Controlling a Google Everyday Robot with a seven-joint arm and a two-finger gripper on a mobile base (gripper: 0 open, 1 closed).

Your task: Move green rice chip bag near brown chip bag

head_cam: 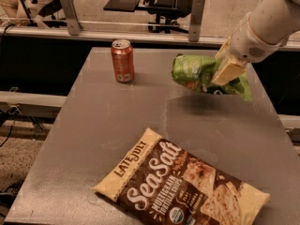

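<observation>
The green rice chip bag is crinkled and bright green, at the far right of the grey table. It hangs lifted above the tabletop, with a shadow under it. My gripper, on a white arm coming in from the upper right, is shut on the bag's right part. The brown chip bag lies flat at the table's near edge, with "Late July" and "Sea Salt" lettering and cream-yellow ends. The green bag is well behind it, apart from it.
An orange soda can stands upright at the far left of the table. Behind the table runs a metal rail with posts, and office chairs stand beyond it. The table's right edge is close to the green bag.
</observation>
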